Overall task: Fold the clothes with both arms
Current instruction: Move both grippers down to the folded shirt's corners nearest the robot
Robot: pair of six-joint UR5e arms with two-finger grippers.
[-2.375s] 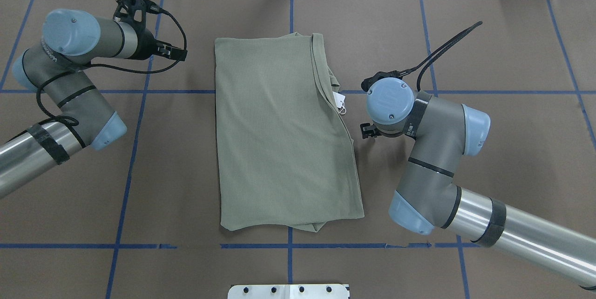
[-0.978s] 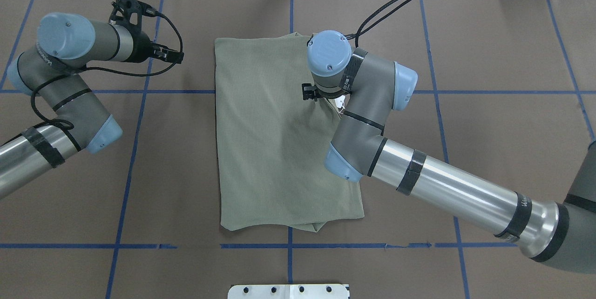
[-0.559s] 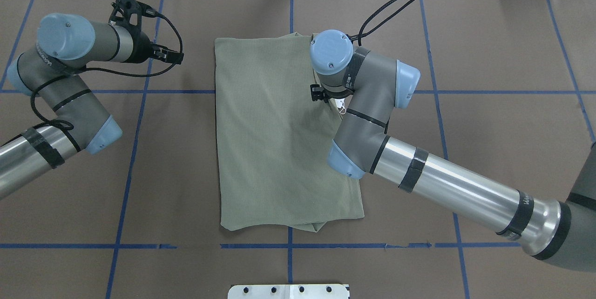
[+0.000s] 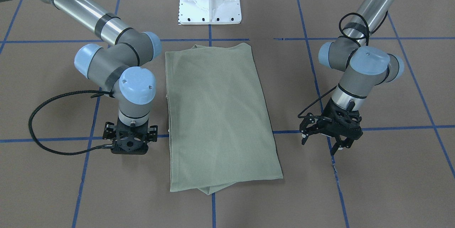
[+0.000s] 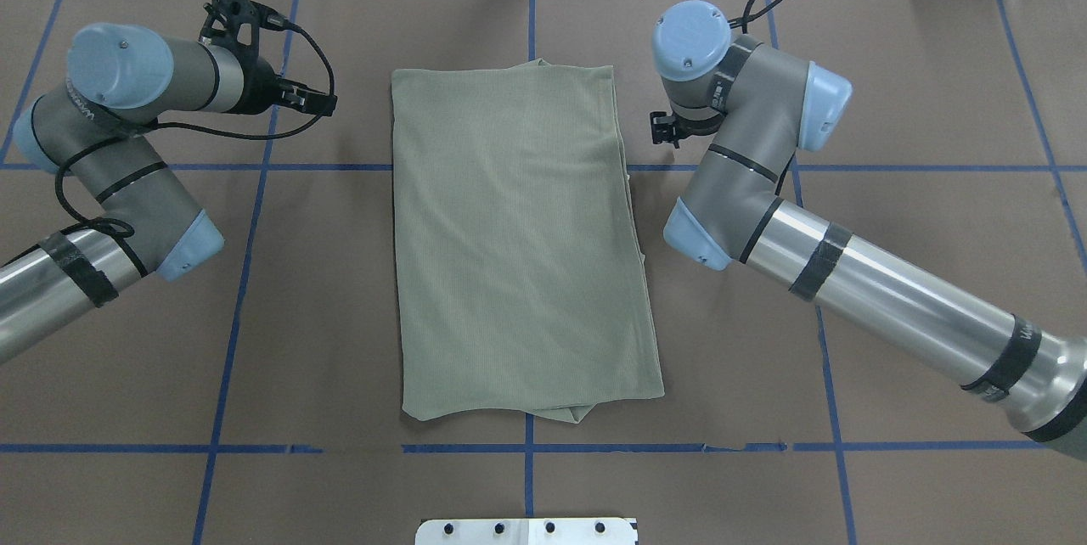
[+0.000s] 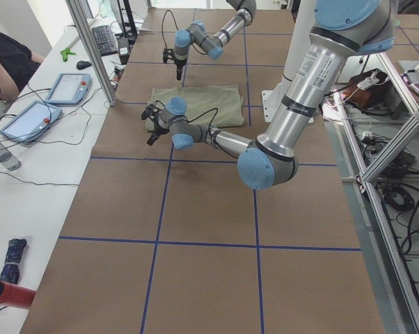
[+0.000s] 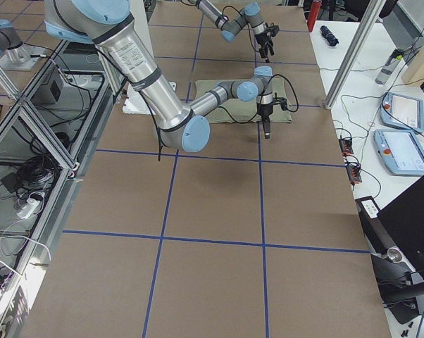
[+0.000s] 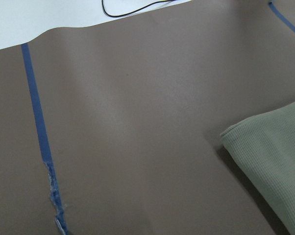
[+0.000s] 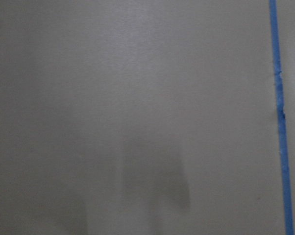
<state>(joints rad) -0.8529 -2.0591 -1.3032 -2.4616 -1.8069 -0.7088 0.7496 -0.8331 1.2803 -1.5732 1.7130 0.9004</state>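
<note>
The clothes, one sage-green shirt point(image 5: 518, 239) point(image 4: 220, 114), lie folded into a long flat rectangle at the table's middle, with the neck and tag hidden. My left gripper point(image 5: 321, 101) point(image 4: 319, 145) hovers open and empty to the left of the shirt's far corner. The left wrist view catches that corner of the shirt point(image 8: 275, 161). My right gripper point(image 5: 667, 127) point(image 4: 129, 146) points down at bare table just right of the shirt's far end, apart from the cloth, open and holding nothing. The right wrist view has only brown table, faint shadows and a blue tape line.
Blue tape lines point(image 5: 246, 273) point(image 9: 280, 122) cross the brown table cover. The white pedestal base point(image 4: 209, 0) point(image 5: 526, 530) stands on the robot's side. A side table with tablets point(image 6: 67, 87) and cables runs along the far edge, and a person point(image 6: 4, 62) sits there.
My right arm has left the shirt's neck edge and swung out to the right and farther back. The shirt's far right edge now lies flat over the collar and tag. The left arm is still.
</note>
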